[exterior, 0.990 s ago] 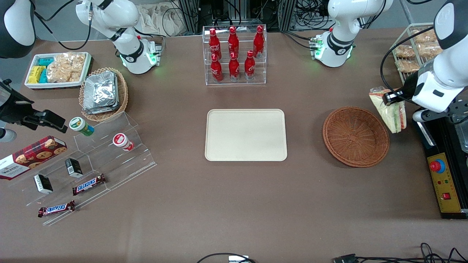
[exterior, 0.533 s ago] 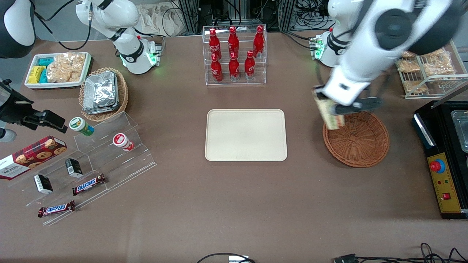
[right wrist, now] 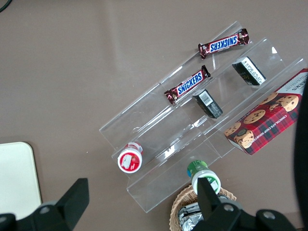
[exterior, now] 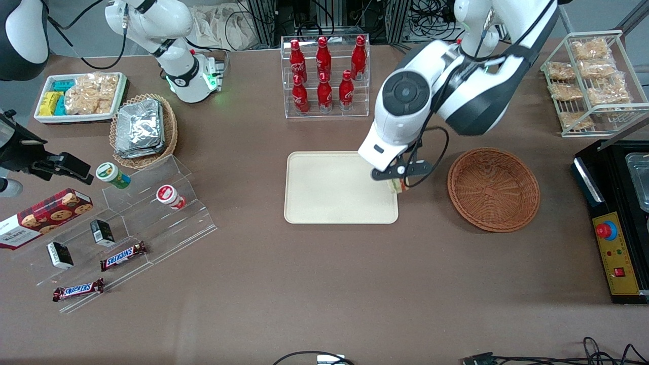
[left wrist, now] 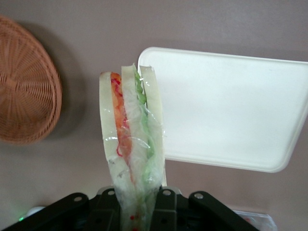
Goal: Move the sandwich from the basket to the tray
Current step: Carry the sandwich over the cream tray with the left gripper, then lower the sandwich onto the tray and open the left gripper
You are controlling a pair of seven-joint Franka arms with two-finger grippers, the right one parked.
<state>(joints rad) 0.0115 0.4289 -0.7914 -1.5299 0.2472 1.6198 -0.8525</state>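
Observation:
My left gripper (exterior: 394,181) hangs over the edge of the cream tray (exterior: 329,192) that lies nearest the brown wicker basket (exterior: 493,188). It is shut on the clear-wrapped sandwich (left wrist: 130,139), which hangs point-up from the jaws with its orange and green layers showing. In the front view only a small corner of the sandwich (exterior: 397,187) peeks out under the wrist. In the left wrist view the gripper (left wrist: 137,202) holds the sandwich just beside the tray (left wrist: 231,106), with the basket (left wrist: 24,86) off to one side. The basket holds nothing.
A clear rack of red bottles (exterior: 324,76) stands farther from the front camera than the tray. A wire rack of snack bags (exterior: 590,81) and a black control box (exterior: 616,243) sit at the working arm's end. A foil-pack basket (exterior: 143,129) and an acrylic stand (exterior: 132,223) sit toward the parked arm.
The left arm has swung with the sandwich from the working arm's end of the table, over the basket, to the tray's edge.

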